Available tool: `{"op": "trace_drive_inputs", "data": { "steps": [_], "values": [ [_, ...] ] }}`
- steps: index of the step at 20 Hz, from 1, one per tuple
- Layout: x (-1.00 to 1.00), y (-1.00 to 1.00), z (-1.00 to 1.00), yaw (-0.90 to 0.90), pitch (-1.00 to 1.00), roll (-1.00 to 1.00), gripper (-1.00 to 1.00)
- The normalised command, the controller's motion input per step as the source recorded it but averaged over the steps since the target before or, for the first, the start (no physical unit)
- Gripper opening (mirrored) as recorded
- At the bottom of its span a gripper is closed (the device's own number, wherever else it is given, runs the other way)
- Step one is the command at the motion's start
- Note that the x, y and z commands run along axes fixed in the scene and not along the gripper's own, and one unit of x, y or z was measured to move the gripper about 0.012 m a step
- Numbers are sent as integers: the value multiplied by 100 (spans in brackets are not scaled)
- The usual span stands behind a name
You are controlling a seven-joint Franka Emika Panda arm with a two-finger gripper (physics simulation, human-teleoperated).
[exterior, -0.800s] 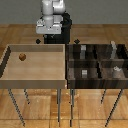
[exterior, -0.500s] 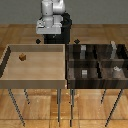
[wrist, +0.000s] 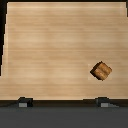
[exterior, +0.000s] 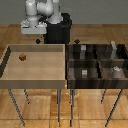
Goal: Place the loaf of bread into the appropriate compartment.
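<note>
The loaf of bread [exterior: 22, 57] is a tiny brown lump lying on the floor of the light wooden tray [exterior: 10, 75], near its far corner at the exterior view's left. It also shows in the wrist view [wrist: 101, 71], tilted, on the bare wood. My gripper [exterior: 39, 41] hangs over the tray's back rim, above the loaf and toward the exterior view's right of it. In the wrist view the gripper [wrist: 62, 102] is open and empty, its two fingertips [wrist: 22, 102] far apart, and the loaf lies off to one side of them.
A dark tray of compartments [exterior: 70, 72] stands at the exterior view's right, touching the light tray. Small grey blocks [exterior: 85, 73] sit in several compartments. The robot's black base [exterior: 59, 31] stands behind both trays. Both trays stand on thin metal legs.
The arm and gripper have shifted toward the exterior view's left along the light tray's back rim. The loaf has not moved.
</note>
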Motion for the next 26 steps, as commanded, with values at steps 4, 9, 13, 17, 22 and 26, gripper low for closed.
{"op": "trace_drive_inputs", "data": {
  "steps": [4, 9, 13, 17, 22, 26],
  "values": [
    [0, -100, 0, 0, 0, 0, 100],
    [20, -80, 0, 0, 0, 0, 100],
    [25, 0, 0, 0, 0, 0, 100],
    [50, 0, 0, 0, 0, 0, 100],
    [0, 0, -20, 0, 0, 0, 100],
    [0, 0, -100, 0, 0, 0, 100]
  ]
}}
